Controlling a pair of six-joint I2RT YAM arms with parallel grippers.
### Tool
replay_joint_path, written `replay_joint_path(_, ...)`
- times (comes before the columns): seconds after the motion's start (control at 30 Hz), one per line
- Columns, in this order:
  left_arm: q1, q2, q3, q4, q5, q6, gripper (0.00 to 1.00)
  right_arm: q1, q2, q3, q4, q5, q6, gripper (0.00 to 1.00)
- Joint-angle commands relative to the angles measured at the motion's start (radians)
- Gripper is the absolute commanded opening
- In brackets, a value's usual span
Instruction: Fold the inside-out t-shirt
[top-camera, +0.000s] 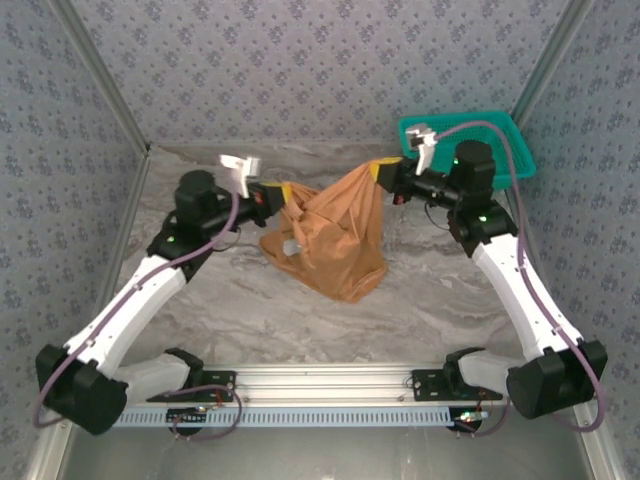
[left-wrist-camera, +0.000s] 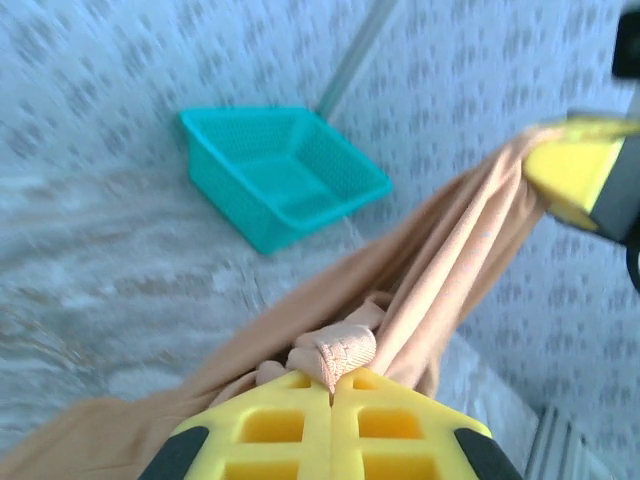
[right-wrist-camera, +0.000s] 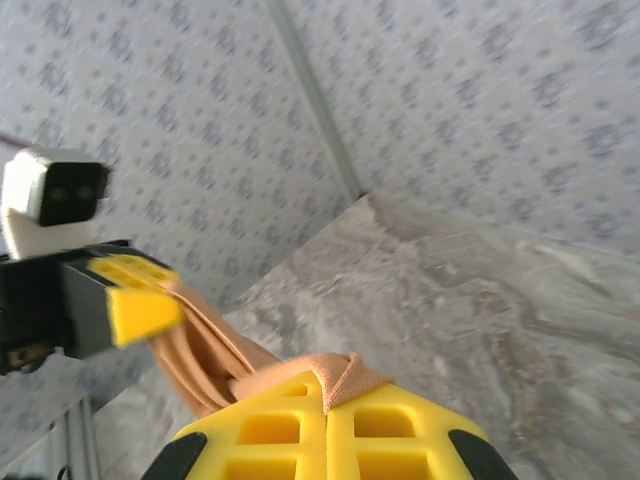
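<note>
Where the left claw (left-wrist-camera: 332, 385) presses its yellow fingers together, a bunched fold of the shirt (top-camera: 335, 235) is pinched between them, with a knuckle of ribbed hem poking out above the tips. Facing it, the right claw (right-wrist-camera: 327, 385) is likewise clamped tight on another fold of the same cloth. A slack band of orange-tan fabric is strung from one claw to the other, lifted off the table (top-camera: 300, 320). Below that band the rest of the shirt hangs and slumps in a crumpled heap, and its low end appears to rest on the marble toward the arm bases. A small pale patch (top-camera: 290, 245) shows on the cloth just under the left claw; it is too small for any writing to be read. Close behind the right claw's wrist sits a teal mesh basket (left-wrist-camera: 235, 190), tucked into the back corner, with a pale cable looping over it. From the left claw the basket lies beyond the strung cloth and apart from it. Patterned walls (top-camera: 300, 60) close in behind both claws and on either outer side, and a metal post (left-wrist-camera: 355, 50) rises in the corner past the basket. Open marble runs from the heap to the rail (top-camera: 330, 385) at the near edge, and more lies below each arm's outer side.
</note>
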Motion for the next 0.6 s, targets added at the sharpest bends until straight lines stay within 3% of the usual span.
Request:
replay_joint_path(0.0, 0.077, -0.039, -0.055, 0.13, 0.075, -0.141, 0.0, -0.017, -0.059, 0.005, 0.032, 0.073, 0.036, 0.0)
replay_joint_path(0.17, 0.109, -0.086, -0.075, 0.135, 0.05, -0.171, 0.0, -0.016, -0.05, 0.009, -0.021, 0.179, 0.009, 0.0)
replay_joint_path(0.4, 0.175, -0.181, -0.068, -0.101, -0.32, -0.211, 0.0, -0.024, -0.099, -0.067, -0.02, 0.265, -0.016, 0.0)
replay_joint_path(0.57, 0.227, -0.215, -0.066, -0.083, -0.338, -0.235, 0.0, -0.041, -0.12, -0.105, 0.028, 0.232, -0.022, 0.0)
